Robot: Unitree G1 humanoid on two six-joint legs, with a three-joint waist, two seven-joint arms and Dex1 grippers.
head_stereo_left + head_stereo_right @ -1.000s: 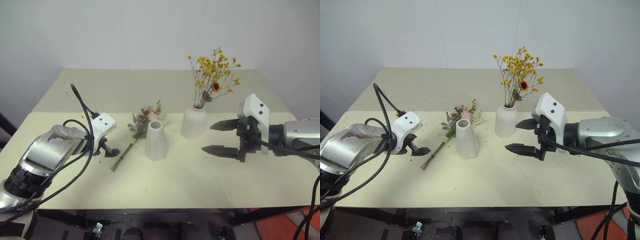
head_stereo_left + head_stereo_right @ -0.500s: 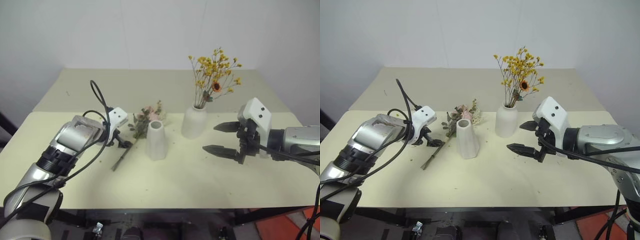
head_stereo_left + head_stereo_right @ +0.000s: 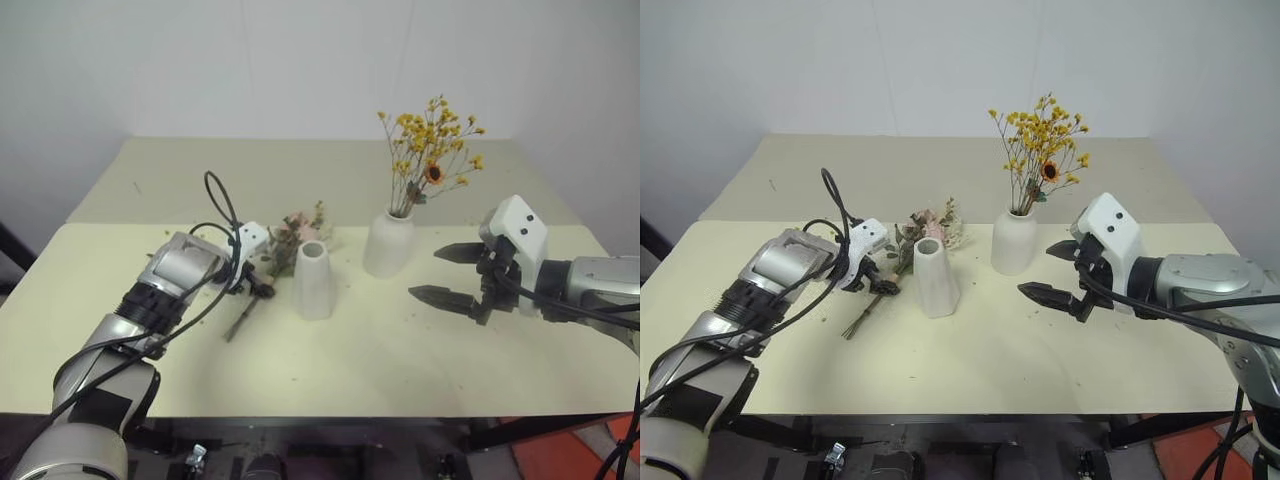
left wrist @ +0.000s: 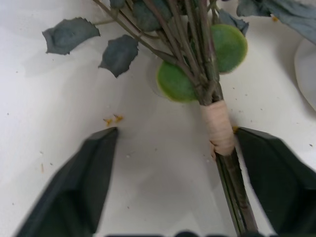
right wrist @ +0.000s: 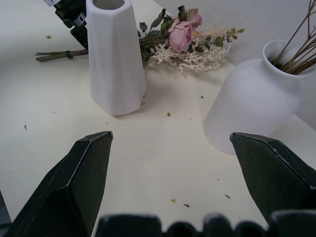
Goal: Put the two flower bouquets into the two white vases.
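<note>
The bouquet of pink roses (image 3: 296,230) lies on the table, its stems (image 4: 217,126) pointing toward me, just left of the tall cone vase (image 3: 313,281). My left gripper (image 4: 176,132) is down at those stems, open, one finger on each side of the taped wrap; the stems lie close to one finger (image 4: 276,173). The yellow bouquet (image 3: 430,150) stands upright in the round vase (image 3: 388,245). My right gripper (image 3: 424,273) hovers open to the right of the round vase, holding nothing. The cone vase (image 5: 114,59) has nothing in it.
The cream table (image 3: 400,360) carries small flower crumbs around the vases. A white wall rises behind the far edge. The two vases stand close together at the middle, with open tabletop in front of them.
My left arm has reached forward and to the right, bringing its gripper from the open tabletop down to the rose bouquet's stems. The right gripper has stayed about where it was.
</note>
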